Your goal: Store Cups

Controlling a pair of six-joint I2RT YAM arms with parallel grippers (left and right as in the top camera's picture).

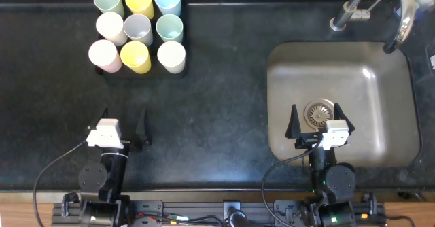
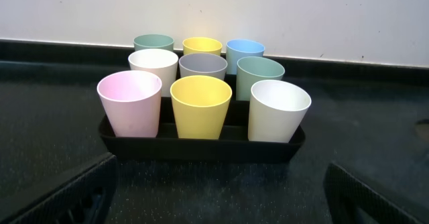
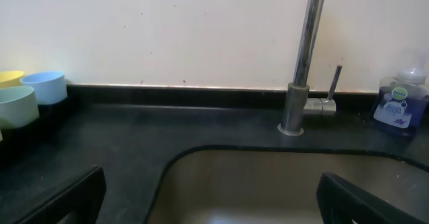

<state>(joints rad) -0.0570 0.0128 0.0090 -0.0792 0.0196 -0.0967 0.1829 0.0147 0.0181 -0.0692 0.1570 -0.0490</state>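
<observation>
Several pastel cups stand upright in a black tray (image 1: 153, 73) (image 2: 201, 149) at the back left of the dark counter: a pink cup (image 1: 104, 55) (image 2: 130, 102), a yellow cup (image 1: 135, 56) (image 2: 200, 105) and a white cup (image 1: 171, 56) (image 2: 277, 110) in the front row, others behind. My left gripper (image 1: 124, 122) (image 2: 218, 190) sits open near the front edge, facing the tray from a distance, nothing between its fingers. My right gripper (image 1: 315, 118) (image 3: 211, 197) hangs open over the sink (image 1: 285, 64), holding nothing.
A steel sink (image 3: 201, 184) with a drain (image 1: 319, 113) takes up the right side. A tap (image 1: 353, 6) (image 3: 303, 63) stands behind it, with a blue soap bottle (image 3: 400, 100) at the far right. Dark counter lies between tray and sink.
</observation>
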